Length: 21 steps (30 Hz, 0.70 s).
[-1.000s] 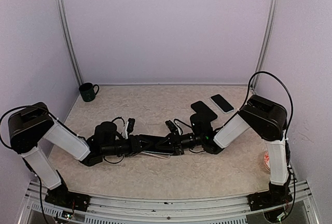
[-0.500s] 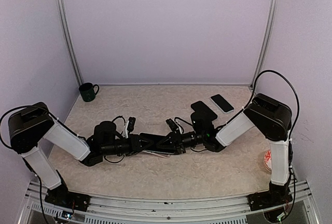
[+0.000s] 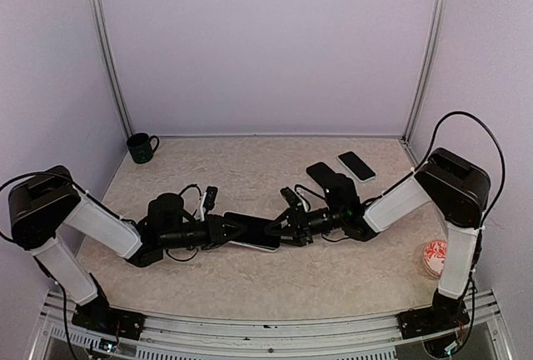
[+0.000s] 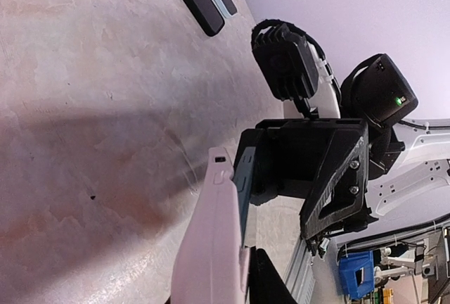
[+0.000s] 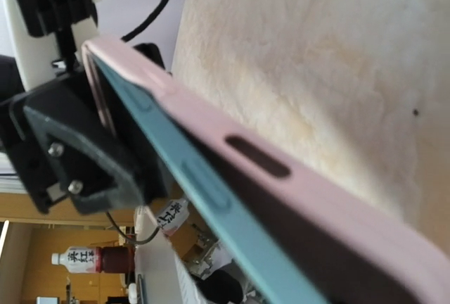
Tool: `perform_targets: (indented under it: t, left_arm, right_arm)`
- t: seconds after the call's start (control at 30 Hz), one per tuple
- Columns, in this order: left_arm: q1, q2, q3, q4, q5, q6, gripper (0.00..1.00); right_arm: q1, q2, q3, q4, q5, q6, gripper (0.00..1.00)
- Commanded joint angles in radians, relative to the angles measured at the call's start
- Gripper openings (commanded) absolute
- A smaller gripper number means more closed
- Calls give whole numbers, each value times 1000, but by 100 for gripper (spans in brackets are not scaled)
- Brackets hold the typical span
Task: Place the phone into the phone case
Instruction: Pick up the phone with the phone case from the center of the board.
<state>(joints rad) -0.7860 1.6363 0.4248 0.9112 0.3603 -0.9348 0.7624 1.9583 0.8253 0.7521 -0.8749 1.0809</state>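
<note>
Top external view: nearest, at the lower right of the frame, a small red-and-white round thing (image 3: 430, 257) lies on the counter (image 3: 275, 285) beside the right arm's upright link. Just past it, in the middle of the frame, both arms lie low over the counter and point at each other. The phone (image 3: 254, 228) is between them, flat and dark from above, with a pale edge of the case (image 3: 252, 247) showing along its near side. The left end effector (image 3: 225, 231) meets the phone's left end, its fingers closed down on the case. The left wrist view shows the pink case running up from between those fingers. The right end effector (image 3: 288, 228) sits at the phone's right end, and I cannot tell whether its fingers grip it or stand off it. In the right wrist view the teal phone lies along the open side of the pink case, edge-on and very close, and I cannot tell whether it is fully seated. Farther back, toward the upper right of the counter, a dark slab (image 3: 326, 175) and a second phone (image 3: 356, 165) lie side by side, not touching. Farthest, at the counter's upper left corner, stands a dark green mug (image 3: 142, 147).
</note>
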Motion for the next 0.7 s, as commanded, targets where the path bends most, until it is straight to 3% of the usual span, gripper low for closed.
perform_targets:
  t: [0.0,0.3,0.67]
  left_arm:
    - [8,-60,-15,26,1,33,0]
    - [7,-128,-18,-11,1,61,0]
    - [-9,-265,-47,-23,30,130,0]
  right_arm:
    - [-22,-105,-31,-88,-24,-88,59]
    - [-52,-266,-62,-273,6,-237,59]
    - [-71,-383,-105,-311,-44,-382,59]
